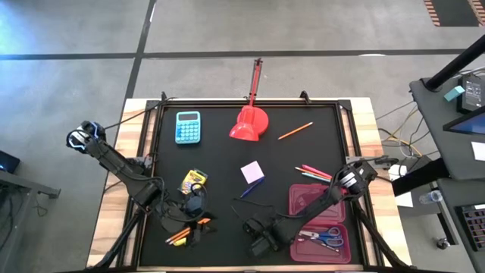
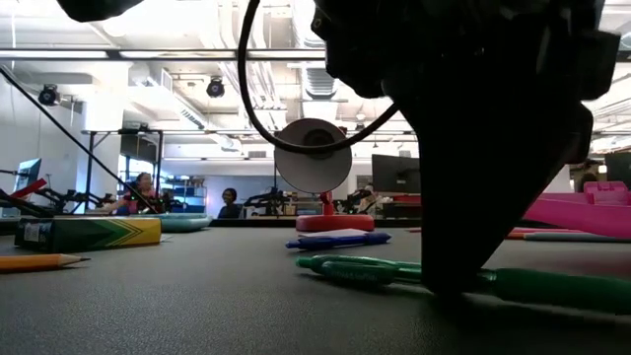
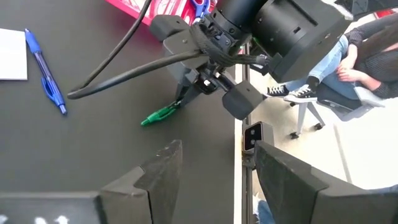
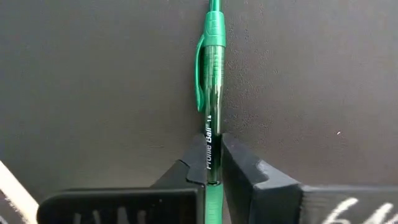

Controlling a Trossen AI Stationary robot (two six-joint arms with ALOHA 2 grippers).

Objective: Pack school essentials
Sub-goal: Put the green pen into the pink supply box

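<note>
Green pen — flat on mat, lengthwise between right hand fingers.
</note>
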